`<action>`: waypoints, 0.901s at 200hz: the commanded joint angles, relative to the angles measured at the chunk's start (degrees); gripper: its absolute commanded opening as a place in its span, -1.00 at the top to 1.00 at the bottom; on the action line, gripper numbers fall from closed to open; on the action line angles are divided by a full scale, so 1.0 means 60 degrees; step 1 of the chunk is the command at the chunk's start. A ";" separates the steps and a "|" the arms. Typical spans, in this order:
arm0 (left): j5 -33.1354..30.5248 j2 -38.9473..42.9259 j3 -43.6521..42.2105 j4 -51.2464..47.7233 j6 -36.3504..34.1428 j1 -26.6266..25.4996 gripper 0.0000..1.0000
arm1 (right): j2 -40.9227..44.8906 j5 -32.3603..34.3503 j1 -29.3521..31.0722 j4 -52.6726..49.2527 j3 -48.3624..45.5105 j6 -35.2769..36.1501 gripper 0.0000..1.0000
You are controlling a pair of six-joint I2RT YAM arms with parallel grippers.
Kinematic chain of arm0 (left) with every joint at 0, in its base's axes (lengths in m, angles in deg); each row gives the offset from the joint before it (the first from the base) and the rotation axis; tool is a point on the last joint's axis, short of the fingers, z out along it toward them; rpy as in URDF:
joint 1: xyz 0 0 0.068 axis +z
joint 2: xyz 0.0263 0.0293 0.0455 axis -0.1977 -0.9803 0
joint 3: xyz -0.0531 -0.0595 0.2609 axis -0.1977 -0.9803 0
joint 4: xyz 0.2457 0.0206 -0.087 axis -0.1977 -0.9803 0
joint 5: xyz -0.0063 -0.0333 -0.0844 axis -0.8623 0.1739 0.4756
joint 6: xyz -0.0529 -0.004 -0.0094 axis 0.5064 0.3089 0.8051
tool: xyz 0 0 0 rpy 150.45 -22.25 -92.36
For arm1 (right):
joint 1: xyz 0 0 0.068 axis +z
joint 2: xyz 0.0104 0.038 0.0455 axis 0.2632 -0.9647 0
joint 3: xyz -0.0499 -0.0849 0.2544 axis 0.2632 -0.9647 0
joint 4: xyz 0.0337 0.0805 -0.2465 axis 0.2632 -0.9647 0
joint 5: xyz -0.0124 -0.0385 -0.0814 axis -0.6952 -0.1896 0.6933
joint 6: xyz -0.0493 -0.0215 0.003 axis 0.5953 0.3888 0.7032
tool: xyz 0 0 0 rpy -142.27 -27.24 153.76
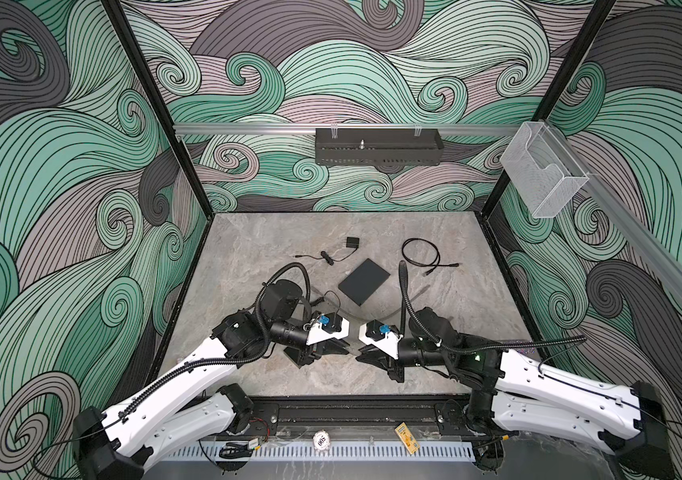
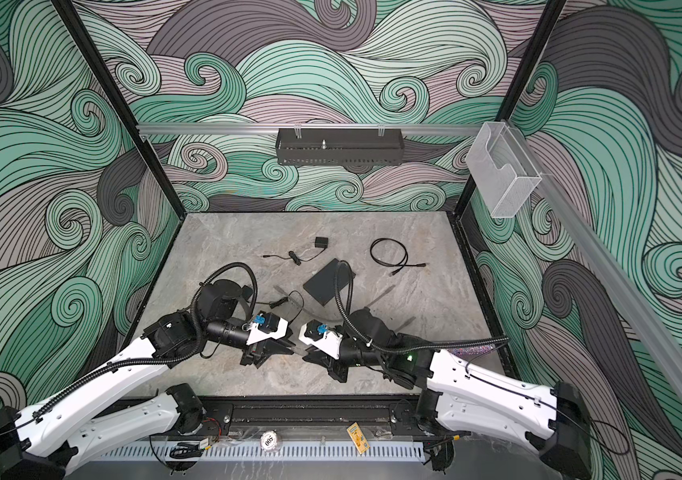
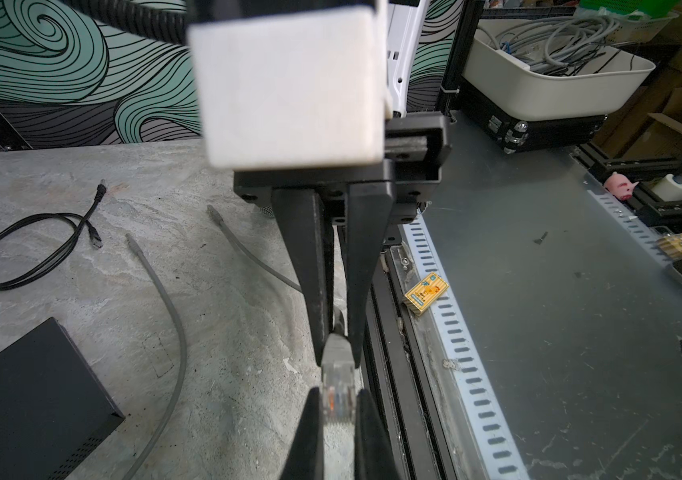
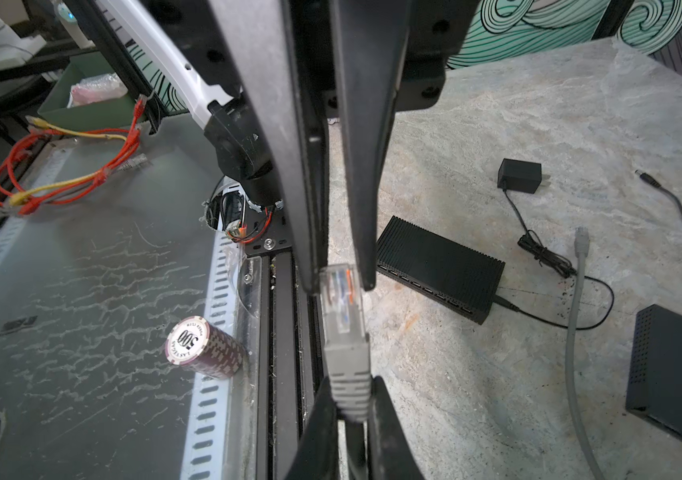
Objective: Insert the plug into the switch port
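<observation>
Grey marbled stone tabletop (image 1: pixel 248 257): both arms meet tip to tip near its front edge. Black ribbed rectangular switch (image 4: pixel 439 266) lies flat on the tabletop, with a row of ports along one long side face and a thin black lead (image 4: pixel 555 320) in one end.

Left gripper (image 3: pixel 337 399): pinching the clear plastic tip of a grey-booted network plug (image 4: pixel 341 307). Right gripper (image 4: pixel 349 386): pressed onto the same plug's grey rubber boot (image 4: pixel 345 357).

Plug held between the two grippers, off the surface, apart from the switch.
</observation>
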State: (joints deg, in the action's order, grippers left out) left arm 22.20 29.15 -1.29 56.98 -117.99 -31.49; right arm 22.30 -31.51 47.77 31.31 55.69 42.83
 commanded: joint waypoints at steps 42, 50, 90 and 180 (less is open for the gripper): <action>-0.1973 0.0778 0.0236 0.1408 0.2907 -0.0035 -0.96 | -0.0094 0.0502 -0.0017 -0.0291 0.0300 -0.0080 0.89; -0.2705 0.0996 0.0325 0.1610 0.3620 -0.0029 -0.97 | -0.0163 0.0742 -0.0026 -0.0436 0.0300 -0.0128 0.89; -0.7803 0.1348 0.0619 0.0412 0.8583 0.0146 -0.97 | -0.0897 0.1981 -0.0109 -0.0500 -0.0001 -0.0993 0.88; -1.0320 0.1598 -0.3728 0.1287 1.2883 0.1077 -0.47 | -0.3254 0.2439 -0.0104 0.0010 0.0604 -0.2838 1.00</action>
State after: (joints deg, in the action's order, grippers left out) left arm -32.64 38.64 -21.29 60.10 -47.00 -25.46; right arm 5.10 -16.04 47.22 29.06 57.33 29.76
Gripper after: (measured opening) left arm 0.736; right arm 0.101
